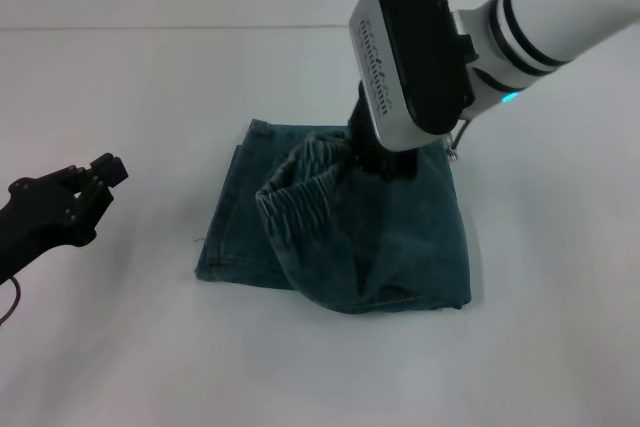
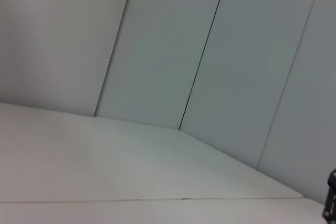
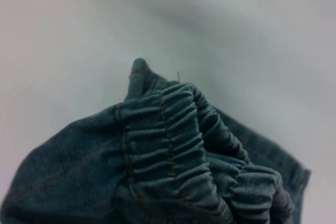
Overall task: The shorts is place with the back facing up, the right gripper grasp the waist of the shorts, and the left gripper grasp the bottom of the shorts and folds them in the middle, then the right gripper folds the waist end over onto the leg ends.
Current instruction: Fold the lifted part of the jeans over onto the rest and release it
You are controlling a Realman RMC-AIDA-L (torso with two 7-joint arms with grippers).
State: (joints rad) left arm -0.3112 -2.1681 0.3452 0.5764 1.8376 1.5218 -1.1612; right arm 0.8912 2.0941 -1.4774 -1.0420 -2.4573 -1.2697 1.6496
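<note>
The blue denim shorts (image 1: 400,247) lie mid-table in the head view, folded lengthwise. Their gathered elastic waist (image 1: 300,197) is lifted off the table and arches over the rest of the cloth. My right gripper (image 1: 386,161) hangs above the shorts' far edge, shut on the waist, its fingers mostly hidden under the wrist housing. The right wrist view shows the bunched waistband (image 3: 168,145) pulled up close to the camera. The leg ends (image 1: 225,237) rest flat toward the left. My left gripper (image 1: 100,175) sits low at the table's left, apart from the shorts.
The white table (image 1: 540,347) stretches on all sides of the shorts. The left wrist view looks at the grey wall panels (image 2: 210,51) and the table's far edge (image 2: 157,200).
</note>
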